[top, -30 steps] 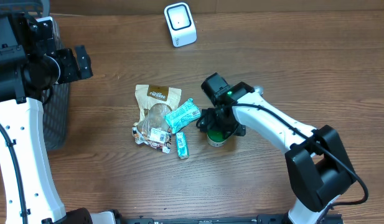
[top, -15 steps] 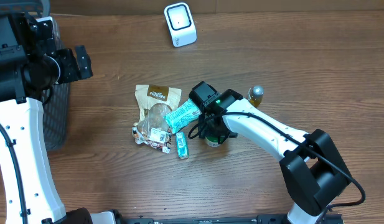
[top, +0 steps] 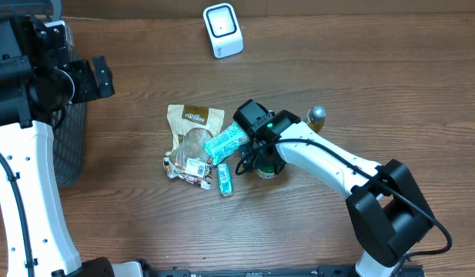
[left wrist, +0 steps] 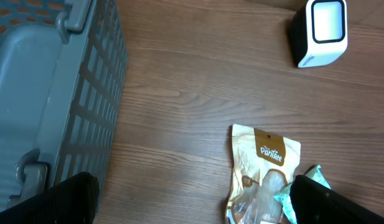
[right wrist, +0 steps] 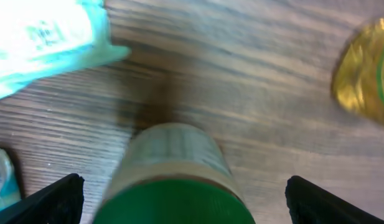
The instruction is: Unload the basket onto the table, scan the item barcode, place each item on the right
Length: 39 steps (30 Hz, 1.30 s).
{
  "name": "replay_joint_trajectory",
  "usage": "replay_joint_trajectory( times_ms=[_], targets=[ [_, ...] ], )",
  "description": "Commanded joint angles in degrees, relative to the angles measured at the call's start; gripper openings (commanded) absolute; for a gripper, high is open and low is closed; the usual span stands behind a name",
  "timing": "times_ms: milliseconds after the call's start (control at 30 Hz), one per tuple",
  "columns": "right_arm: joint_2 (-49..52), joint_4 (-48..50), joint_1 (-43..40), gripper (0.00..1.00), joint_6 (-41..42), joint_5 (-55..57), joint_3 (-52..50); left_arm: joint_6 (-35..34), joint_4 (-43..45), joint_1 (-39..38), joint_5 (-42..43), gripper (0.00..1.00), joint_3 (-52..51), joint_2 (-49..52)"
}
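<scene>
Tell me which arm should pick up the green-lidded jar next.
Right. The right arm hangs directly over the green-lidded jar, its open jaws either side of it. The left arm sits far off beside the basket.

I see the scanner at the far edge of the counter and the basket at its left edge. Mid-counter is a cluster: the snack pouch leftmost, the wrapped packet against its right side, the small sachet just in front of that packet. Right of them stands the jar, between the fingers of the right tool, touching neither. The small bottle sits behind and right of the jar, apart.
</scene>
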Motion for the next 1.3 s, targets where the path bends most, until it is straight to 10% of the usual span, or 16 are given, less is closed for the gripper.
replay_joint_trajectory(
  times_ms=[0, 1267],
  targets=[
    [-0.37, -1.57, -0.11, 1.00, 8.96, -0.61, 1.38, -0.35, 0.15, -0.11, -0.11, 1.00, 0.63, 0.13],
    [-0.37, -5.86, -0.09, 0.84, 20.20, -9.60, 1.36, -0.35, 0.15, -0.11, -0.11, 1.00, 0.63, 0.13]
  ],
)
